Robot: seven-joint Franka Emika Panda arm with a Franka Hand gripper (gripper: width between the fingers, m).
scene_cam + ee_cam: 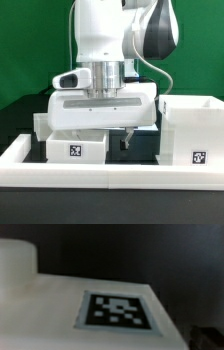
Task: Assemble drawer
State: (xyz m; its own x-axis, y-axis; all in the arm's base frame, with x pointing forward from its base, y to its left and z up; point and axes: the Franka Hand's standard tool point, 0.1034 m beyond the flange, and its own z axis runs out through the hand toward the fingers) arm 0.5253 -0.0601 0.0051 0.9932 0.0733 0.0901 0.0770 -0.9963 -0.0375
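Observation:
A low white tray (pixel 80 146) with a square tag on its front stands at the front, left of centre in the exterior view. The tall white case (pixel 195 128), also tagged, stands at the exterior view's right. My gripper (pixel 108 138) hangs low over the tray's right end. One dark finger (pixel 126 140) shows just right of the tray, and the other is partly hidden inside it. The jaws look spread apart. The wrist view is blurred and shows a white tray face (pixel 50 308) with its tag (pixel 118 309) very close below.
A long white rail (pixel 100 174) edges the table's front. Another white part (pixel 40 126) shows partly behind the tray at the exterior view's left. A dark table gap (pixel 145 148) lies between tray and case. A green backdrop stands behind.

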